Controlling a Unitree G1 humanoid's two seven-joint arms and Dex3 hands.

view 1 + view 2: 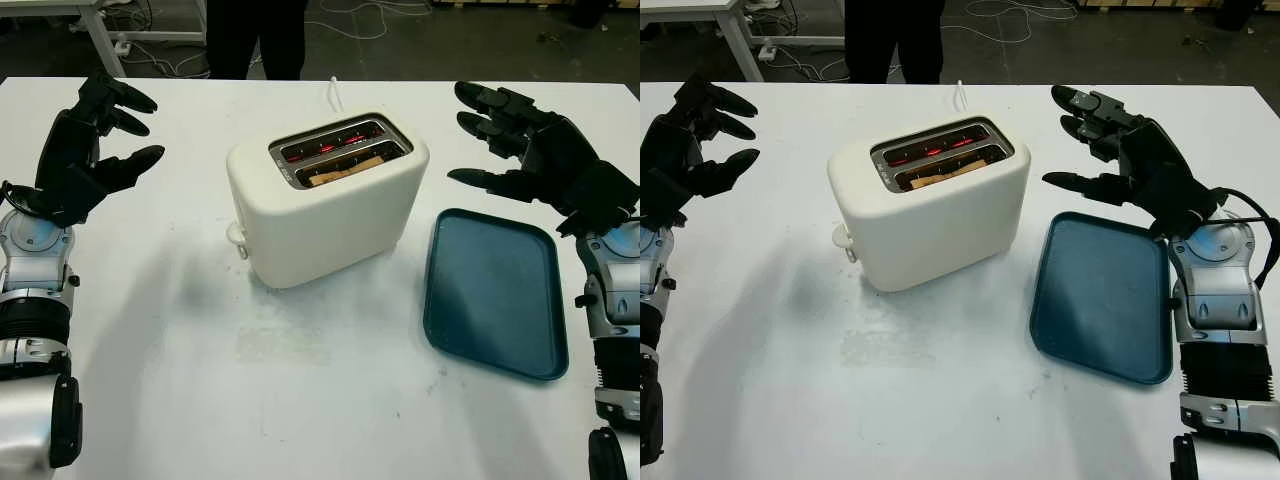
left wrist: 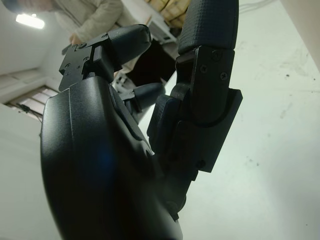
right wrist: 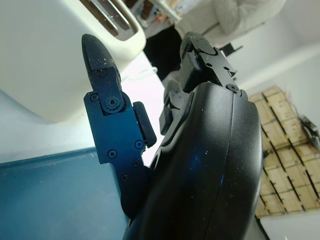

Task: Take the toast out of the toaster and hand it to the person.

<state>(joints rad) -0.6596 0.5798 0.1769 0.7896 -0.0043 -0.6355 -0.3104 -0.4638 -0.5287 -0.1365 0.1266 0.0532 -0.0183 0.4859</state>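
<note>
while both robot hands hover above a white table, a cream 2-slot toaster stands in the middle, set at an angle. its far slot glows red inside. toast sits down in the near slot, only its brown top edge showing. a lever knob juts from the toaster's left end, low down. no brand or writing can be read on the toaster or anywhere else.

left hand is raised well to the left of the toaster, open, holding nothing. right hand is raised to the toaster's right, above the far end of a dark blue tray, also open and holding nothing. neither hand touches the toaster.

the tray lies flat on the table just right of the toaster.

a person in dark trousers stands past the table's far edge, behind the toaster. a white cord runs back from the toaster toward them.
</note>
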